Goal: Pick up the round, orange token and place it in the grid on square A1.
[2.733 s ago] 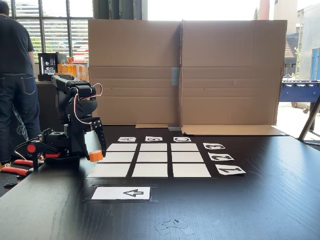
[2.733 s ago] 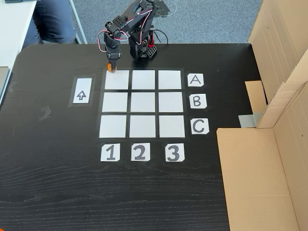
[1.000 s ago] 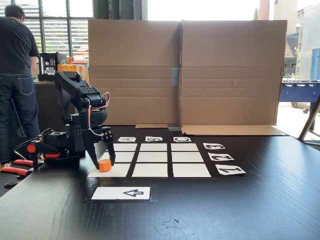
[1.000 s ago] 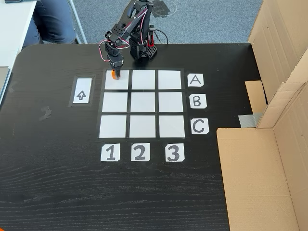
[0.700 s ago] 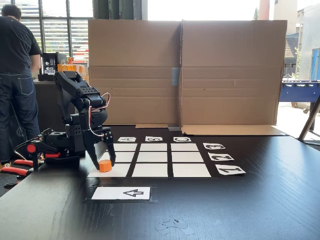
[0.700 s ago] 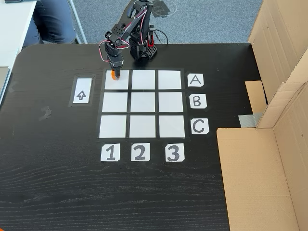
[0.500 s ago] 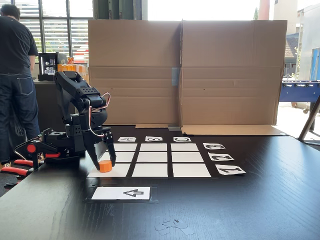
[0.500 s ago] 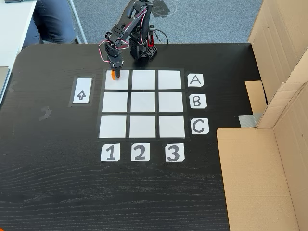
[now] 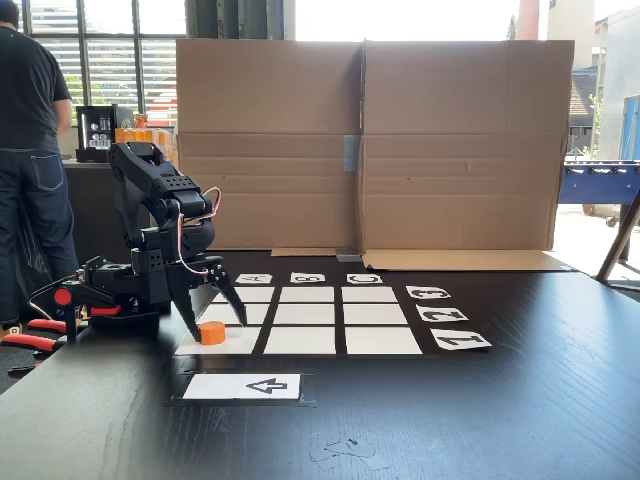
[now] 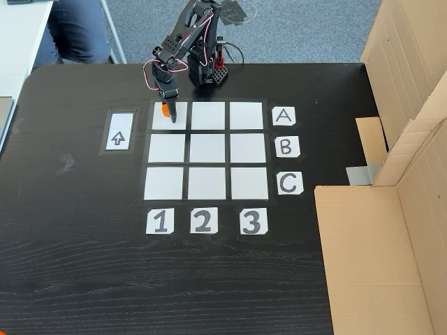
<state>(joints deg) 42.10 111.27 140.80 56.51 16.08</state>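
The orange token [image 9: 211,333] stands upright on square A1 [image 10: 177,122].

low side camera, high overhead, shared grid [image 9: 300,315]

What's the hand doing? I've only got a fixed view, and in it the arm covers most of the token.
Observer: In a fixed view the hand is open, its fingers spread to either side of the token.
Operator: Token down or in the air?
Observer: Down. It stands flat on square A1, the grid's near-left cell in that view.
Operator: Anything touching it?
Observer: The right-hand finger is clearly apart from it. The left-hand one sits very close, and I can't tell whether it touches.
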